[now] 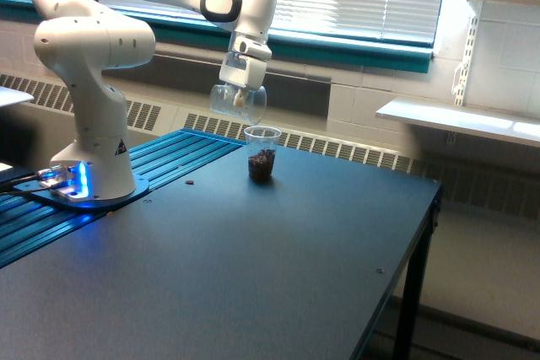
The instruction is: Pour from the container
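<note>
**Holding the container just above and beside the receiving cup**

Looking at the container, we see a clear, rounded cup hanging in the air, up and toward the exterior view's left of the narrow cup, near it but not touching. It looks close to empty; only a pale trace shows inside. The hand is clamped on its upper part from above. The narrow cup stands upright on the dark surface with dark brown granules in its lower half. A few stray grains lie on the surface near the robot base.

We judge the pour largely finished. Next, we think, the arm needs to level the container and carry it clear without knocking the narrow cup.
</note>
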